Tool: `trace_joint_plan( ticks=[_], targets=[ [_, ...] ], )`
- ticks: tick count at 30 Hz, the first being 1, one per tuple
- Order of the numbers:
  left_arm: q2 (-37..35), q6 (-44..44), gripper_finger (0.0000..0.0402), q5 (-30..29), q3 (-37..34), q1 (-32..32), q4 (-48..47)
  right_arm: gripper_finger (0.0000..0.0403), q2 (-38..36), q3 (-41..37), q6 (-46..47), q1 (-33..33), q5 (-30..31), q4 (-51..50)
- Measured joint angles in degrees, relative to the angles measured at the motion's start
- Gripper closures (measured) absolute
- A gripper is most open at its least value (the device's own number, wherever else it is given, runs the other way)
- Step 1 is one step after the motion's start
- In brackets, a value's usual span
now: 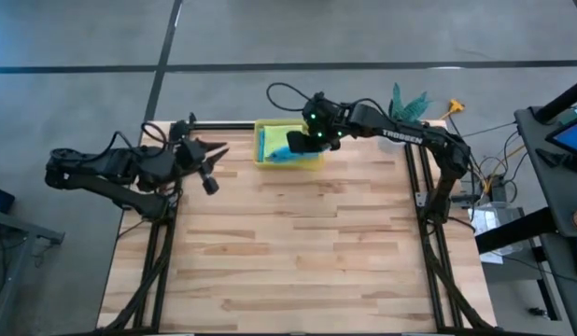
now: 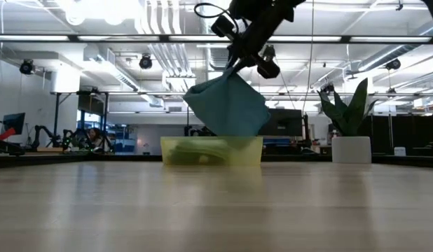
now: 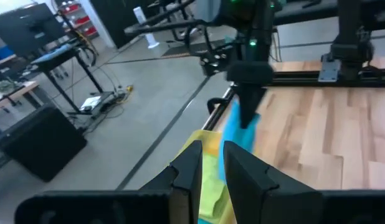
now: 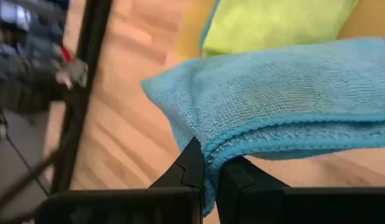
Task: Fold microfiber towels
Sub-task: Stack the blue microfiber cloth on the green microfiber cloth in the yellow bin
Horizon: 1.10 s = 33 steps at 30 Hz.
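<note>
The scene is evenly lit from overhead by ceiling light strips, seen bright and glaring in the low view. A soft sheen is cast on the table, whose near surface is blurred. The right wrist view's background is rendered out of focus.

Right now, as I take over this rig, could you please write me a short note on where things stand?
Right tool: shut on a teal towel, lifting it out of the yellow bin at the table's far edge.
Left tool: empty, fingers a little apart, waiting over the table's far left corner and pointing toward the bin.
In the bin: a lime green towel and something blue beside it in the high view; I cannot tell what else.
Done: one towel is partly out of the bin. No folded towel lies on the table.
Left: lay this towel flat, fold it, then do the others.
</note>
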Motion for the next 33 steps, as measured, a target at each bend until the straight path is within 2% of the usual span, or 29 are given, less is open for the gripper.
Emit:
trace_joint_plan(
  ticks=[9, 14, 18, 23, 29, 33],
  targets=[
    [3.81, 0.19, 0.035, -5.35, 3.87, 0.23, -0.19, 0.0393, -0.13, 0.77, -5.01, -0.36, -3.71, -6.12],
    [5.02, 0.22, 0.035, -8.52, 6.39, 0.71, -0.18, 0.0392, -0.52, 8.42, -10.53, -0.19, -2.71, -14.2],
    [5.48, 0.24, 0.035, -8.86, 7.78, 1.43, -0.11, 0.0392, -0.56, 15.1, -14.2, -1.13, -0.13, -18.51],
    [6.01, 0.24, 0.035, -8.93, 7.99, 2.45, -0.2, 0.0392, 2.17, 17.66, -20.55, -4.23, 1.71, -23.22],
    [6.45, 1.49, 0.035, -9.0, 7.99, 2.59, -0.3, 0.0392, 10.26, 20.88, -26.7, -6.39, -8.93, -26.8],
    [5.82, 3.52, 0.035, -12.78, 8.6, 2.59, -0.3, 0.0392, 15.0, 27.79, -31.47, -5.82, -9.49, -36.25]
  ],
)
